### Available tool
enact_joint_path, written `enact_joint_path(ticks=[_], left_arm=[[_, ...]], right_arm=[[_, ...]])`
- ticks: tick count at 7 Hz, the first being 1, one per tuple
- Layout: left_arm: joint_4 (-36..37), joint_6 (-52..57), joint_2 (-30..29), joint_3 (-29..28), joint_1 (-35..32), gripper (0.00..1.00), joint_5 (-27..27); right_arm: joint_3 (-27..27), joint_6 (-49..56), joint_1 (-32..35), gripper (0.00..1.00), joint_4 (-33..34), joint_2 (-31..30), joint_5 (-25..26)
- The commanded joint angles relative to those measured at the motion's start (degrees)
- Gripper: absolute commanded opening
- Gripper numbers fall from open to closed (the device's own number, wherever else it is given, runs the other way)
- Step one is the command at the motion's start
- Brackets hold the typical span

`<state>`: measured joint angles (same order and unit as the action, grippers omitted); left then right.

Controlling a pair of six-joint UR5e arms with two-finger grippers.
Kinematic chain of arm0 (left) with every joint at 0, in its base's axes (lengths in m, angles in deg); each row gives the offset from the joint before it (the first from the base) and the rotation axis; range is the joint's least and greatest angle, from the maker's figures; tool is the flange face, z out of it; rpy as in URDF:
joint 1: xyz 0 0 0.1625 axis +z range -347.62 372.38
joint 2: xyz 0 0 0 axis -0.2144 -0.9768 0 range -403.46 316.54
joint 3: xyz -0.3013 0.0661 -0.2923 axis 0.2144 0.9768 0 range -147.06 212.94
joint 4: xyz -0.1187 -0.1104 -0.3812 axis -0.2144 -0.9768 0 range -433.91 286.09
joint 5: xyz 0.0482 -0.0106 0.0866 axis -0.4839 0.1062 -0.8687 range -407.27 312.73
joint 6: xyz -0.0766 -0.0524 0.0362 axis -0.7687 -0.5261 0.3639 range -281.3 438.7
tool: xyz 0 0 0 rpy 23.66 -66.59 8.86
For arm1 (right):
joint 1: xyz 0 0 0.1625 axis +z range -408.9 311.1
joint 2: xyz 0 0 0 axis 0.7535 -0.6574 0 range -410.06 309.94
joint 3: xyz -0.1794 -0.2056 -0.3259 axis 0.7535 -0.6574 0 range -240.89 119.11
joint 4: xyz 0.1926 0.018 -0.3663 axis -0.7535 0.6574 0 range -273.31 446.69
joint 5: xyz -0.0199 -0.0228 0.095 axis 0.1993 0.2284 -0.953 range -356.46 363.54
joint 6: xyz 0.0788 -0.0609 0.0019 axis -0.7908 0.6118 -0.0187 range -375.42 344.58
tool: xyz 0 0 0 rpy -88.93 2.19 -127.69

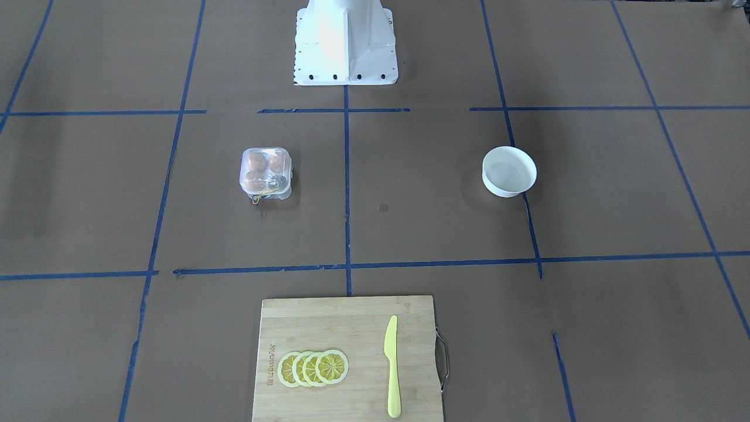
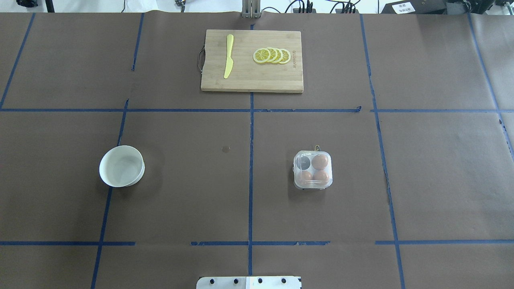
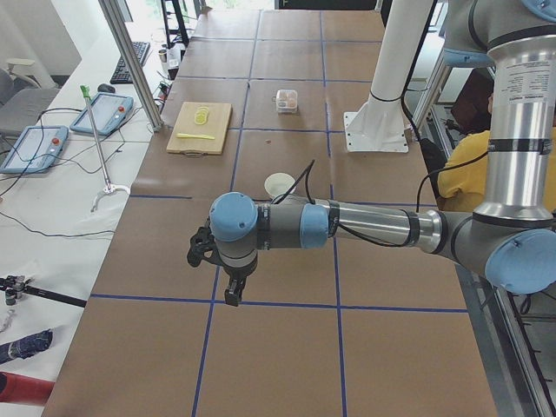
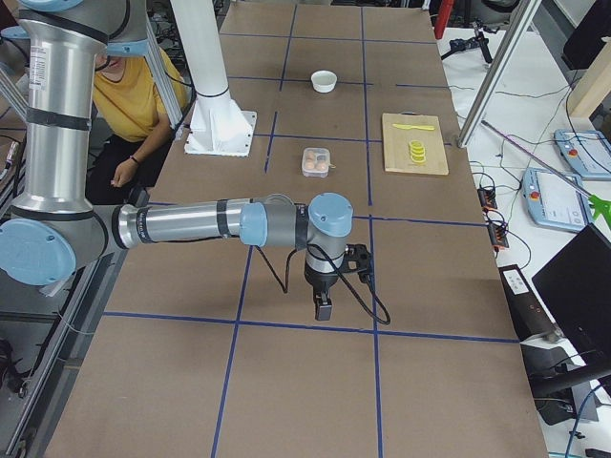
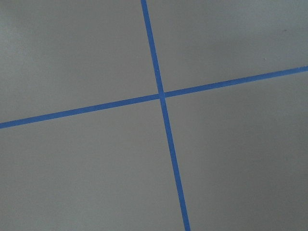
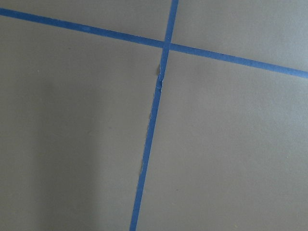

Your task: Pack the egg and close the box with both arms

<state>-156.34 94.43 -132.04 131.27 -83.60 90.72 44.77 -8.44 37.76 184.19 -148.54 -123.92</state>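
The clear box (image 2: 313, 169) stands on the table right of centre, with its lid down as far as I can see. It also shows in the front view (image 1: 265, 172). Three brown eggs (image 2: 320, 161) lie in its cells and one cell looks dark. I cannot tell which egg is the task's. My left gripper (image 3: 230, 291) hangs over the table's left end, far from the box. My right gripper (image 4: 324, 307) hangs over the right end. Each shows only in a side view, so I cannot tell whether it is open or shut. Both wrist views show only brown paper and blue tape.
A white bowl (image 2: 121, 166) stands left of centre and looks empty. A wooden cutting board (image 2: 241, 76) at the far edge carries a yellow knife (image 2: 228, 60) and lemon slices (image 2: 272, 55). The white base block (image 1: 344, 47) is at the robot's side.
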Motion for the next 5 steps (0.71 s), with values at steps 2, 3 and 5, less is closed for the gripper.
enact_joint_path(ticks=[2,3,5], left_arm=[[0.00,0.00,-0.10,0.02,0.00,1.00,0.00],[0.08,0.00,-0.10,-0.06,0.00,1.00,-0.09],[0.09,0.00,-0.10,-0.15,0.00,1.00,-0.09]], right_arm=[[-0.36,-0.03,0.00,1.00,0.06,-0.57,0.20],[-0.71,-0.03,-0.09,1.00,0.06,-0.66,0.11],[-1.50,0.06,-0.09,1.00,-0.03,-0.66,-0.07]])
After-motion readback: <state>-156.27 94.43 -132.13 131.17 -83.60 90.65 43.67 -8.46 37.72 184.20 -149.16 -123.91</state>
